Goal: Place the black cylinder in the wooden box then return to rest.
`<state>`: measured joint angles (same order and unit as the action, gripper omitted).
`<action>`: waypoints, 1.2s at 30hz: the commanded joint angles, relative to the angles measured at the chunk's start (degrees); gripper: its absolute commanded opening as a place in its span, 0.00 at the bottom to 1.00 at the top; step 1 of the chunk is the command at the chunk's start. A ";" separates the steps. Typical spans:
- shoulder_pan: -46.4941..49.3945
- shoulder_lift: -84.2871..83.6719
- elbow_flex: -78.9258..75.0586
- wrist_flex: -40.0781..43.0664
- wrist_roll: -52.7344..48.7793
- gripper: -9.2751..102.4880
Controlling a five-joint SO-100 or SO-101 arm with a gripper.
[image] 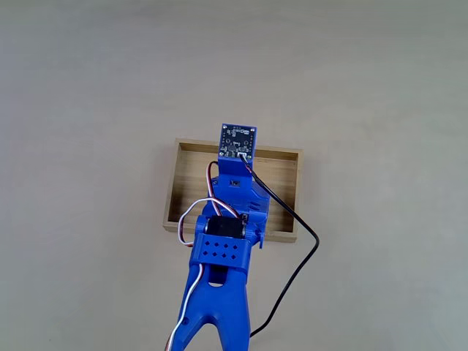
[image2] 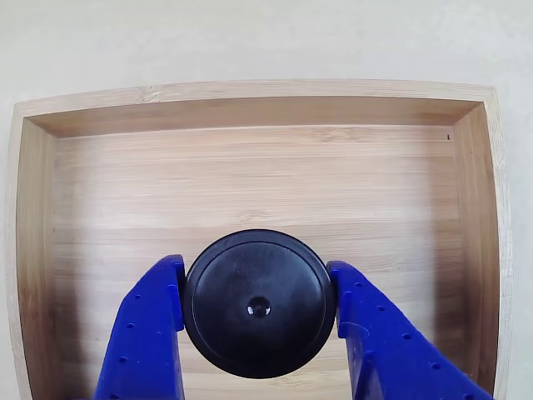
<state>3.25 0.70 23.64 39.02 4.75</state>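
End effector (image2: 258, 312) clamped on the black cylinder (image2: 258, 302) above the wooden box (image2: 250, 179) floor; released tilted, the cylinder could roll against a box wall.

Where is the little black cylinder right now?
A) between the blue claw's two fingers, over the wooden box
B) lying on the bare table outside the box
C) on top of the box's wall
A: the other view shows the black cylinder between the claw fingers, above the wooden box floor.
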 commanded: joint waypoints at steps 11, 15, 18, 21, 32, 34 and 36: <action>1.76 -0.44 -1.32 -1.67 0.35 0.35; 1.85 -1.32 -1.41 -1.67 0.62 0.37; 1.85 -2.99 -1.32 -1.05 0.79 0.37; 1.67 -4.83 -1.23 0.09 0.97 0.38; 1.23 -15.82 4.13 1.76 5.01 0.38; 0.97 -18.37 5.80 1.76 5.98 0.38; 0.79 -21.09 7.56 1.76 7.03 0.38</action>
<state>4.48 -10.46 31.03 40.52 10.28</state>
